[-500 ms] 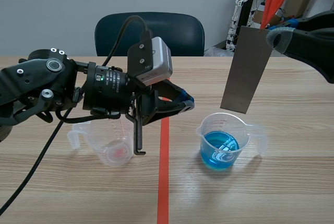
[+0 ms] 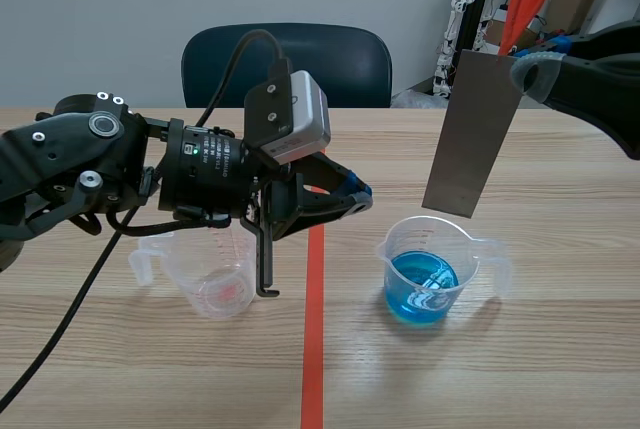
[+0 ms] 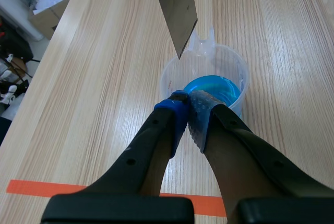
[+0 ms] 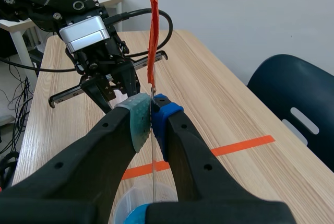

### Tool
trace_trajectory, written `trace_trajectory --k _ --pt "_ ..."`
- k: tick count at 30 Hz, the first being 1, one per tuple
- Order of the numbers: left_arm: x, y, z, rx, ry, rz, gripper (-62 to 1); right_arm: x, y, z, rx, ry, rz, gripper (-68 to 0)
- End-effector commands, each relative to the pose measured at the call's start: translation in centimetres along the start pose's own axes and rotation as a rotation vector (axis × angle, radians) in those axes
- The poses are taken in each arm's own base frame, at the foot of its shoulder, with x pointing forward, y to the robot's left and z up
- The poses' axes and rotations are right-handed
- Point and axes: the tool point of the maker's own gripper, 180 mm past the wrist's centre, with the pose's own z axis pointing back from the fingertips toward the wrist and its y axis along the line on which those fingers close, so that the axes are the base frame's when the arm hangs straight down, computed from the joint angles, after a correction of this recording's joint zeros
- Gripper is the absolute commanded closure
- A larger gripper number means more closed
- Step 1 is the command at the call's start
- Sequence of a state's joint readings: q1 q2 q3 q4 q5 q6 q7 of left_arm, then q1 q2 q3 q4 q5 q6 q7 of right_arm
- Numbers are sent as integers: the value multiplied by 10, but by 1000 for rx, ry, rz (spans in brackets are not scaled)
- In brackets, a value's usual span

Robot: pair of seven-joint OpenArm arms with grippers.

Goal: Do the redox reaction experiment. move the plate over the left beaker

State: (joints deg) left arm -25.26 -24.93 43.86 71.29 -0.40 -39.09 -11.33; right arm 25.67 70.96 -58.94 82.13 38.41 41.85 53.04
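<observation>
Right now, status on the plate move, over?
Right gripper shut on plate, which hangs above the beaker of blue liquid. Left gripper shut, empty. Left beaker not yet reached; left arm hangs over it and may block.

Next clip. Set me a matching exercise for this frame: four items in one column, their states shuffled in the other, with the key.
1. plate
2. left beaker
3. right beaker
4. left gripper

A. holds blue liquid
B. fingers shut on nothing
C. clamped upright in the right gripper
D. clear, no blue liquid

Pairs: 1-C, 2-D, 3-A, 4-B
</observation>
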Motion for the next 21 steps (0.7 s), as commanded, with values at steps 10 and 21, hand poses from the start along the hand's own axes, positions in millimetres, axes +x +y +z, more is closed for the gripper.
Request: trace_trajectory --k 10,21 --pt "10 5 0 12 -33 -8 -17 14 -4 2 -1 -32 11 -6" --pt "6 2 7 16 -47 24 -17 14 -4 1 0 -35 11 -6"
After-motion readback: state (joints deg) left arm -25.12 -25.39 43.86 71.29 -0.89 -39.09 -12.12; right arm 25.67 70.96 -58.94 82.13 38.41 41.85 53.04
